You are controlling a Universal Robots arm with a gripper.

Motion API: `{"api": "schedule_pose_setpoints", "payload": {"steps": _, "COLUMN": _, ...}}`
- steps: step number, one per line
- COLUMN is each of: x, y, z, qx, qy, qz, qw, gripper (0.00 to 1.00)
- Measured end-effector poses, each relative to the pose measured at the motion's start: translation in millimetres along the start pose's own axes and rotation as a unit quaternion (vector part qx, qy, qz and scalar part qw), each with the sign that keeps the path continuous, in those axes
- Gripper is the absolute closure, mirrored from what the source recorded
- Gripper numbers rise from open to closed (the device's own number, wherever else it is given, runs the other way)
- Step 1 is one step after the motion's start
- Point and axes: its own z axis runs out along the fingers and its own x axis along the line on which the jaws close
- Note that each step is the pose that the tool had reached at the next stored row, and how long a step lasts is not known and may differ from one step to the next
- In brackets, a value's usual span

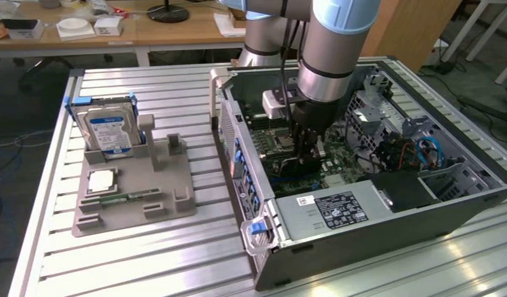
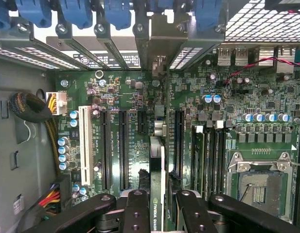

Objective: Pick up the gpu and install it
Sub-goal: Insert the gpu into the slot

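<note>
The 2 black fingers [image 2: 137, 211] of the gripper [image 2: 158, 204] are sitting closest to the lens. They are clamping the gpu [image 2: 158, 162] between them, so the jaws are closed on the card, which is showing edge-on as a thin green strip with a printed label. The card is standing upright over the motherboard [image 2: 125, 92], running between 2 long black slots [image 2: 124, 145] on one side and 1 more on the other. Its far end is pointing at the rear bracket openings [image 2: 154, 53] under the blue latches. Whether its contact edge is touching a slot yet is hidden by the card itself. Doing this step well is looking like a matter of alignment. That means holding the board square to the slot line, pressing straight down without rocking, and guiding the metal end into the open bracket gap rather than onto the rail. The processor socket [image 2: 259, 187] is lying well apart and out of the way. In the exterior view the arm [image 1: 336, 49] is reaching down into the open case [image 1: 402, 210]. A hard drive [image 1: 109, 127] is standing in a fixture on the exterior view's left.
</note>
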Motion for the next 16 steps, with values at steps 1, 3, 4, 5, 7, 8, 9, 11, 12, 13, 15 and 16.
{"api": "schedule_pose_setpoints", "payload": {"steps": 1, "x": 0.0, "y": 0.0, "z": 0.0, "qx": 0.0000, "qy": 0.0000, "qz": 0.000, "qw": 1.0000, "gripper": 0.75}}
{"api": "schedule_pose_setpoints", "payload": {"steps": 3, "x": 0.0, "y": 0.0, "z": 0.0, "qx": 0.0000, "qy": 0.0000, "qz": 0.000, "qw": 1.0000, "gripper": 0.75}}
{"api": "schedule_pose_setpoints", "payload": {"steps": 4, "x": 0.0, "y": 0.0, "z": 0.1, "qx": 0.0000, "qy": 0.0001, "qz": 0.000, "qw": 1.0000, "gripper": 0.75}}
{"api": "schedule_pose_setpoints", "payload": {"steps": 5, "x": 0.1, "y": 0.0, "z": 0.5, "qx": 0.0000, "qy": 0.0002, "qz": 0.000, "qw": 1.0000, "gripper": 0.75}}
{"api": "schedule_pose_setpoints", "payload": {"steps": 7, "x": 0.0, "y": 0.2, "z": 2.1, "qx": -0.0001, "qy": 0.0001, "qz": 0.000, "qw": 1.0000, "gripper": 0.75}}
{"api": "schedule_pose_setpoints", "payload": {"steps": 8, "x": 0.0, "y": 0.2, "z": 3.5, "qx": 0.0003, "qy": -0.0003, "qz": 0.000, "qw": 1.0000, "gripper": 0.75}}
{"api": "schedule_pose_setpoints", "payload": {"steps": 9, "x": 0.0, "y": 0.2, "z": 4.4, "qx": 0.0001, "qy": 0.0000, "qz": 0.000, "qw": 1.0000, "gripper": 0.75}}
{"api": "schedule_pose_setpoints", "payload": {"steps": 11, "x": 0.1, "y": 0.5, "z": 6.3, "qx": -0.0001, "qy": 0.0002, "qz": 0.000, "qw": 1.0000, "gripper": 0.75}}
{"api": "schedule_pose_setpoints", "payload": {"steps": 12, "x": 0.1, "y": 0.6, "z": 6.3, "qx": -0.0001, "qy": 0.0002, "qz": 0.000, "qw": 1.0000, "gripper": 0.75}}
{"api": "schedule_pose_setpoints", "payload": {"steps": 13, "x": 0.1, "y": 0.6, "z": 6.4, "qx": 0.0000, "qy": 0.0001, "qz": 0.000, "qw": 1.0000, "gripper": 0.75}}
{"api": "schedule_pose_setpoints", "payload": {"steps": 15, "x": 0.1, "y": 0.6, "z": 6.5, "qx": 0.0000, "qy": 0.0001, "qz": 0.000, "qw": 1.0000, "gripper": 0.75}}
{"api": "schedule_pose_setpoints", "payload": {"steps": 16, "x": 0.0, "y": 0.6, "z": 6.5, "qx": 0.0000, "qy": 0.0001, "qz": 0.000, "qw": 1.0000, "gripper": 0.75}}
